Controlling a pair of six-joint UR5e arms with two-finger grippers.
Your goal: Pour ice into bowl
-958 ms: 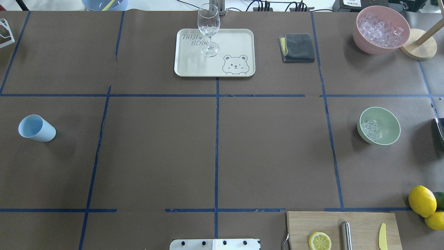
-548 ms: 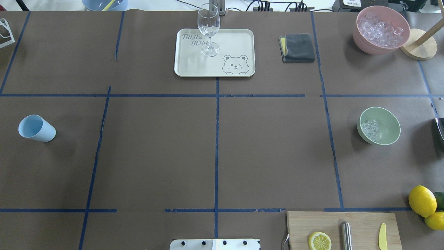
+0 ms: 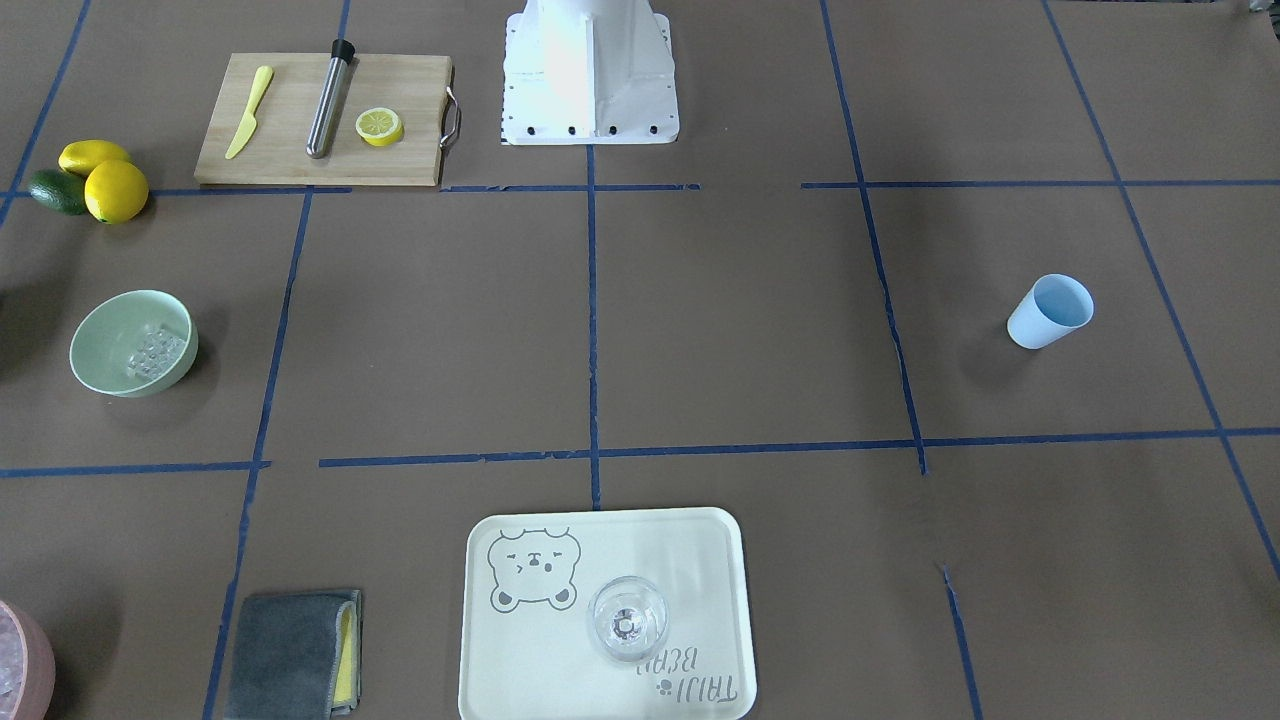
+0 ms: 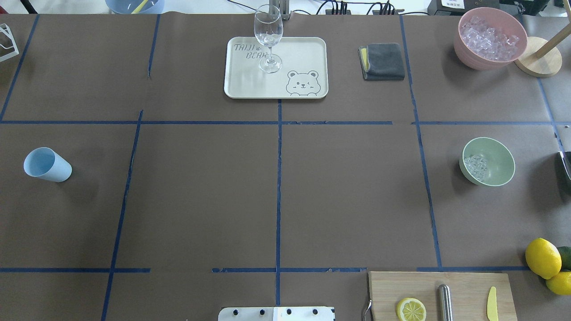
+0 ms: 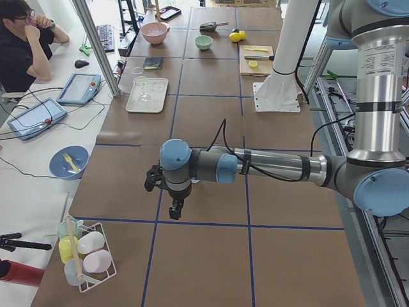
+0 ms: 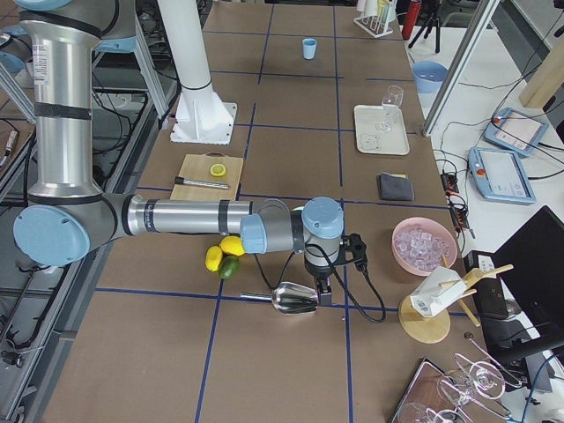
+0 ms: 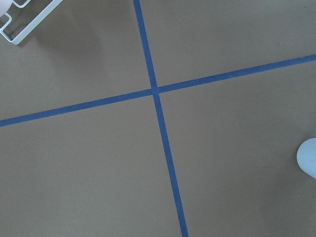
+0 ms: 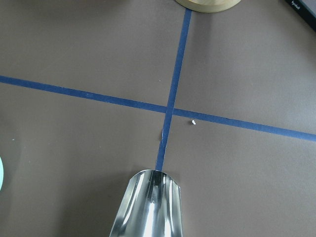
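The ice (image 4: 476, 166) is seen as a small heap of clear cubes inside the bowl (image 4: 503, 154), on the side of its floor toward 9 o'clock. The bowl itself is placed at about 3 o'clock on the table in the overhead view. The task is therefore judged to be largely done.

The blue cup (image 4: 47, 164) is set well apart at 9 o'clock, and no cubes can be made out in it.

The right gripper (image 6: 321, 293) is shown only in the side view, with a metal scoop (image 6: 295, 300) on the table below it. Its jaws are not clamped on the scoop. The left gripper (image 5: 174, 208) is likewise seen only from the side, and the state of its jaws cannot be told.

Several things could go wrong from here:
- The light bowl could be struck and tipped if the right arm were swung across it with the gripper low, and the slippery cubes would be scattered.
- The cubes could melt, and the paper cover would be wetted by any spill.
- A white speck (image 8: 193, 122) lies by the tape cross, but it cannot be said whether it is a stray chip of ice.

"TAIJI BEAR" is printed on the tray (image 4: 303, 53) at 12 o'clock, beside a bear's face. The labels on the arms are too small to be read.
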